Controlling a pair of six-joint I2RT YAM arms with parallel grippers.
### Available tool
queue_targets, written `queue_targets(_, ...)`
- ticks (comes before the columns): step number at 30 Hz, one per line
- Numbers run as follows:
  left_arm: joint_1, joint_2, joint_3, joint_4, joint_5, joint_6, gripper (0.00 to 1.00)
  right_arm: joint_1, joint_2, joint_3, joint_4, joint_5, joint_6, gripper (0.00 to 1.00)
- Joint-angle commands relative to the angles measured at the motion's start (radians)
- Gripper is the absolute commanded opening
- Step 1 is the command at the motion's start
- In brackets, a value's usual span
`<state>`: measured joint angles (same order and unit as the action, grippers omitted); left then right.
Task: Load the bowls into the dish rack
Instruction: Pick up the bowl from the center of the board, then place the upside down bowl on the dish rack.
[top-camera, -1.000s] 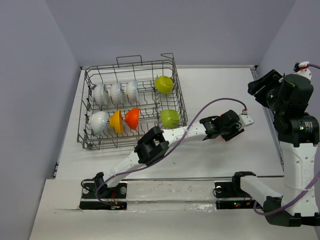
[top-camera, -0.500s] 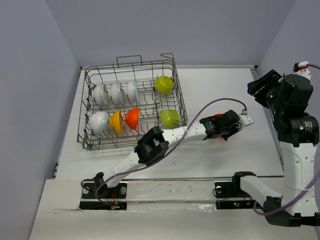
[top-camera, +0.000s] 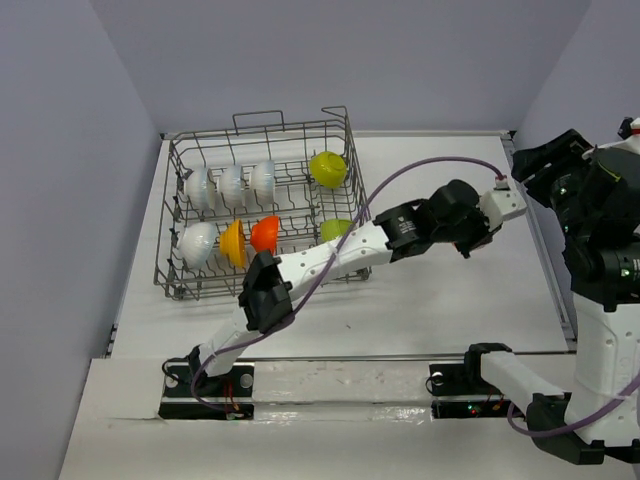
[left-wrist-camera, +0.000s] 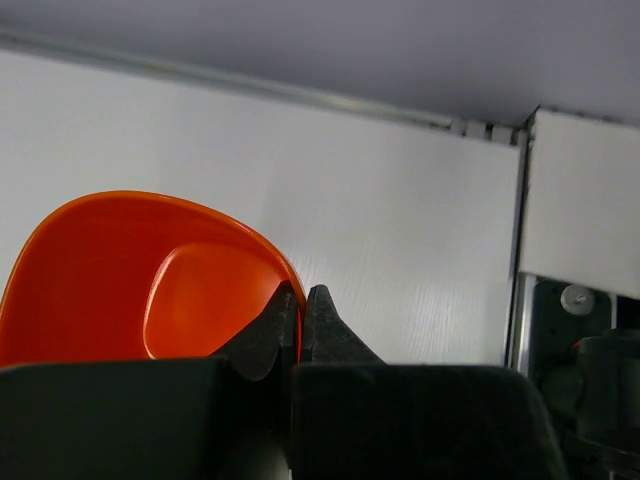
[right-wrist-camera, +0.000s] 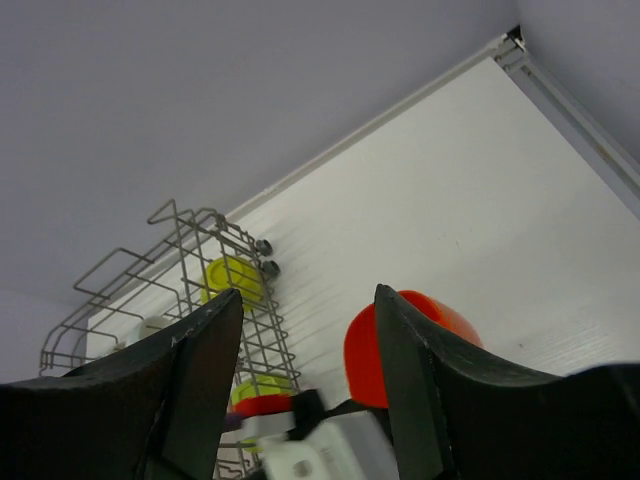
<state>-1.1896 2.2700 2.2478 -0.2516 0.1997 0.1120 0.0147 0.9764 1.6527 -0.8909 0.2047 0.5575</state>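
Note: your left end effector (left-wrist-camera: 300, 296), pinched on the red-orange bowl (left-wrist-camera: 120, 270) rim, has risen off the counter (top-camera: 450, 300) within the last second, so likely carry next toward the dish rack (top-camera: 200, 288), well apart on its left.

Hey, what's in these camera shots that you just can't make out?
- Top view: the orange bowl is hidden behind the left gripper pinching it.
- Top view: the left arm covers half of the front green bowl.
- Left wrist view: fingers hide the orange bowl's bottom.
- Right wrist view: its own fingers block most of the dish rack.
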Motion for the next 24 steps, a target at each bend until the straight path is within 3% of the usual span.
queue_targets(1,-0.004,-0.222,0.078,0.052,0.023,-0.009,0.0,0.005,-0.021,0.111,0.023,0.027,-0.005,0.61)
queue_targets(4,0.005,-0.306,0.055,0.044,0.014,-0.035,0.0,0.005,-0.021,0.162,0.021,0.032,0.002,0.61)
queue_targets(10,0.1,-0.581,-0.19,0.204,0.04,-0.173,0.0,0.005,-0.012,0.179,0.038,-0.008,0.027,0.62)
queue_targets(16,0.341,-0.962,-0.71,0.604,0.095,-0.463,0.0,0.005,0.047,0.118,0.073,-0.193,0.025,0.61)
queue_targets(24,0.586,-1.159,-1.147,0.94,0.147,-0.779,0.0,0.005,0.18,0.021,0.112,-0.445,-0.007,0.59)
